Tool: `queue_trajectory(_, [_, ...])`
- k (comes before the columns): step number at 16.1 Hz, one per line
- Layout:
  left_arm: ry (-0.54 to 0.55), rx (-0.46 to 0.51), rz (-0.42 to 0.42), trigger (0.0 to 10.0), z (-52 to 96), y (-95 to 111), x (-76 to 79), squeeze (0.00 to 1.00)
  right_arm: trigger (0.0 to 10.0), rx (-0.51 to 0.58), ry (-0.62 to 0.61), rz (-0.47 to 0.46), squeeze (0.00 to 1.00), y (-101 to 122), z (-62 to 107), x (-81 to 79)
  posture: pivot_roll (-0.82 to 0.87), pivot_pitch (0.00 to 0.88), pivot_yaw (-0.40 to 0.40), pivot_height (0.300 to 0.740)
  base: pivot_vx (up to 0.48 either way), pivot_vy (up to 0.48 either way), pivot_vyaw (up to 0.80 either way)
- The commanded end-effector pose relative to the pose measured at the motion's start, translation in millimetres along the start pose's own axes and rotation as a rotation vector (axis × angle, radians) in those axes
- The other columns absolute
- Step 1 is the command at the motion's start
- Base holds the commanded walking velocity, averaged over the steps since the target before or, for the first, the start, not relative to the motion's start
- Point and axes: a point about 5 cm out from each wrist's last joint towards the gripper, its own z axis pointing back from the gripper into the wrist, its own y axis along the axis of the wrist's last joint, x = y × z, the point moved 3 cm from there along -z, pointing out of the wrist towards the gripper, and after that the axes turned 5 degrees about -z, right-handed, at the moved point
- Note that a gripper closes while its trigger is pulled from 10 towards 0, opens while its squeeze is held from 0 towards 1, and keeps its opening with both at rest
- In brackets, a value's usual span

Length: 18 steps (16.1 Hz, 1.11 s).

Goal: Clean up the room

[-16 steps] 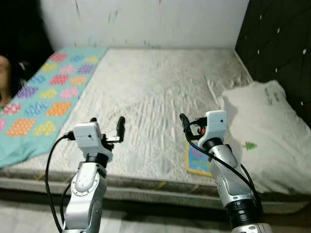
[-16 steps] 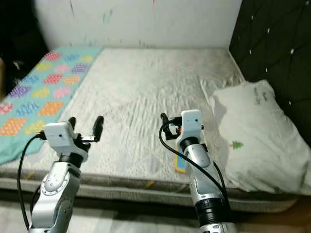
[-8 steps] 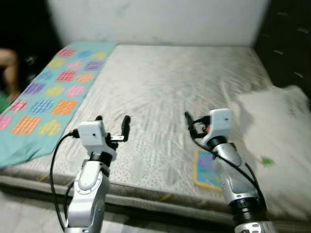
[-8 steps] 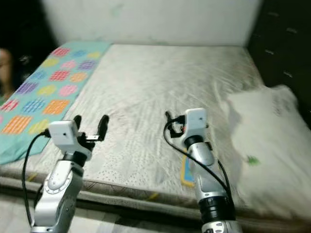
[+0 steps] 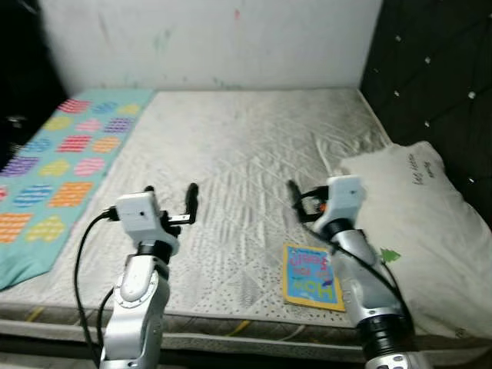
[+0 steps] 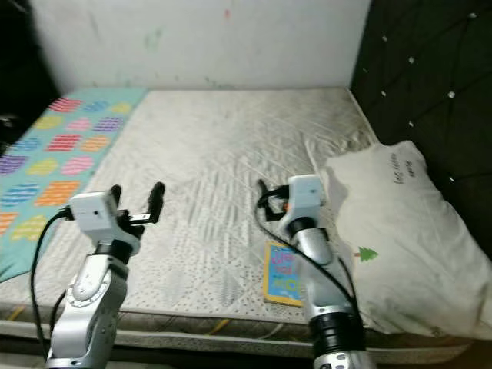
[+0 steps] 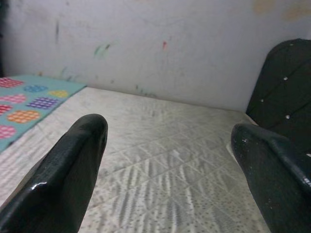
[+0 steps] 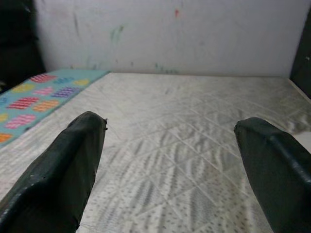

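Observation:
A colourful children's book (image 5: 310, 275) lies flat on the pale mattress (image 5: 246, 146) near its front edge, just below my right forearm. My left gripper (image 5: 170, 191) is raised over the front of the mattress, open and empty. My right gripper (image 8: 170, 125) is also open and empty, held above the mattress a little beyond the book; its one visible black finger (image 5: 293, 190) points toward the wall. A white pillow (image 5: 419, 219) rests at the right, against the dark headboard.
A teal blanket with bright patches (image 5: 58, 157) covers the left side of the bed. A dark padded headboard (image 5: 438, 69) runs along the right. A marked white wall (image 5: 207, 38) stands behind the bed. The bed's front edge (image 5: 231, 327) is right before me.
The camera has swung about, so the whole picture shifted. The book shows more fully beside my right arm. Both arms keep the same raised pose with open fingers.

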Motion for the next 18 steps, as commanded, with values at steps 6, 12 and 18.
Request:
queue_trajectory(6, [-0.004, -0.016, 0.009, 10.0, -0.6, -2.0, 0.8, 0.00, 10.0, 0.005, 0.001, 0.007, 0.00, 2.9, -1.2, 2.4, -0.16, 0.000, 0.070, 0.740, 0.000, 0.480, 0.00])
queue_trajectory(12, [0.001, -0.021, 0.022, 10.0, -0.8, -3.5, 0.8, 0.00, 10.0, -0.006, 0.000, 0.015, 0.00, 1.7, -1.1, 4.5, -0.16, 0.000, 0.066, 0.740, 0.000, 0.480, -0.38])
queue_trajectory(18, [0.014, -0.019, 0.021, 10.0, 0.3, -3.9, -1.5, 0.00, 10.0, -0.020, 0.011, 0.027, 0.00, -0.9, -0.7, 4.8, -0.16, 0.000, 0.059, 0.740, 0.000, 0.480, 0.00])
